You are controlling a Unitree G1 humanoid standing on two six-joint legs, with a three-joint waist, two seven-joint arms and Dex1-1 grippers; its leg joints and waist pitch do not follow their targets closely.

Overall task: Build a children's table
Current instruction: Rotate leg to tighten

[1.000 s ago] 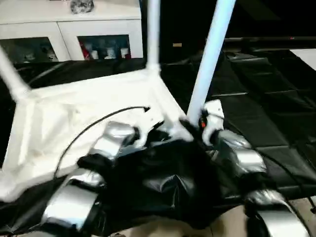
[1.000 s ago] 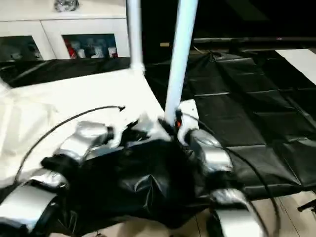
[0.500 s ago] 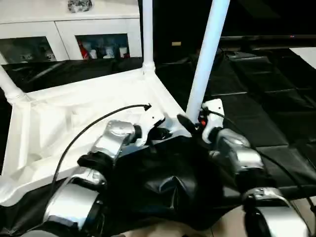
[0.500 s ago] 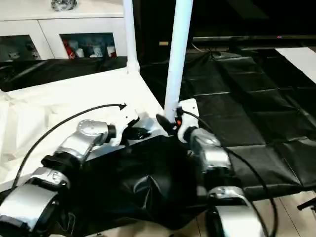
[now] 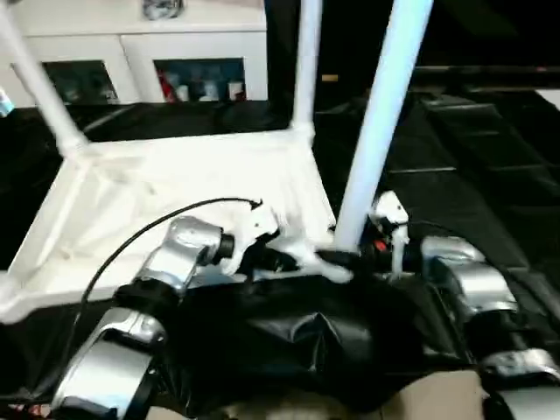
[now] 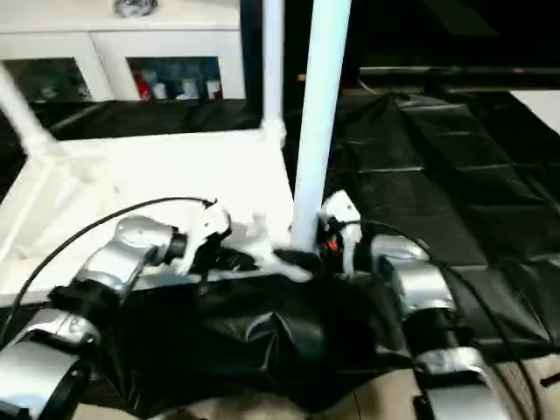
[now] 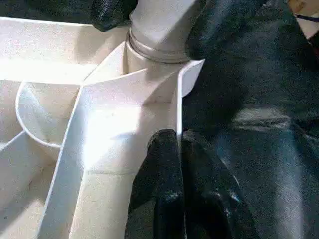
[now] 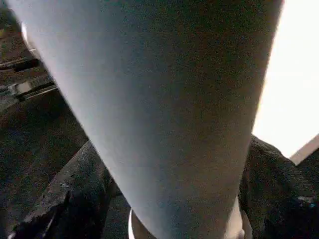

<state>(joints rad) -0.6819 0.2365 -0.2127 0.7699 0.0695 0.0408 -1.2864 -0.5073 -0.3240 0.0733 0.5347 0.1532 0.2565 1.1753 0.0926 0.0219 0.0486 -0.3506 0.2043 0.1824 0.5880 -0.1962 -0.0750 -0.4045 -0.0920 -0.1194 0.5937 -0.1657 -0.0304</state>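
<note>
The children's table lies upside down: a white ribbed tabletop [image 5: 175, 184] on a black sheet. Three white tube legs stand in its corner sockets: the near right leg [image 5: 376, 131], the far right leg [image 5: 306, 61] and the far left leg [image 5: 39, 79]. My left gripper [image 7: 179, 144] is shut on the tabletop's thin rim wall, just beside the near right socket [image 7: 159, 47]. My right gripper [image 5: 353, 252] is at the foot of the near right leg [image 8: 164, 99]. Its black fingers [image 8: 70, 199] stand open on either side of the tube, close against it.
A black plastic sheet [image 5: 490, 157] covers the ground under and to the right of the tabletop and bunches up between my forearms. A white glass-door cabinet [image 5: 131, 52] stands along the back. Bare floor [image 5: 437, 398] shows at the near edge.
The whole picture has shifted, so the camera moved. My left gripper keeps its pinch on the rim. My right gripper stays at the near leg's foot, with its fingers spread a little wider.
</note>
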